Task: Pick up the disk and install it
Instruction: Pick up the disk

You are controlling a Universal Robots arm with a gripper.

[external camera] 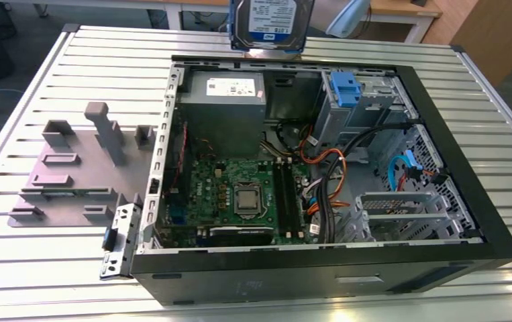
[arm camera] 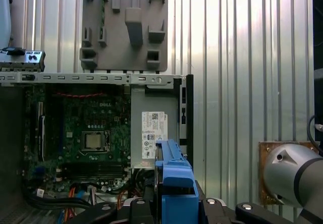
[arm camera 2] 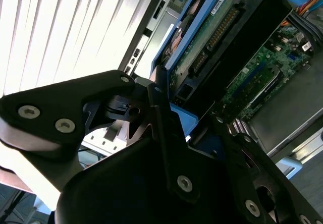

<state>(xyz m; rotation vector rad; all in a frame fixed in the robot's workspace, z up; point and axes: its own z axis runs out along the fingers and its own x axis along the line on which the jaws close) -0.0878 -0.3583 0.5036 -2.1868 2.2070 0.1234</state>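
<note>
The pincer [arm camera 2: 179, 118] is clamping the disk [external camera: 271, 23] on edge, with the open computer case [external camera: 327, 268] lying beneath it; tilting could be snagging the cables [external camera: 323, 161] below.

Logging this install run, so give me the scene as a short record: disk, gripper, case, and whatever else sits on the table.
disk: held in the air, outside the computer case, label toward the exterior view
gripper: shut on the disk
computer case: open on the slatted table, motherboard exposed
install: not yet done
also on table: grey fixture plate, at the exterior view's left of the case
</note>
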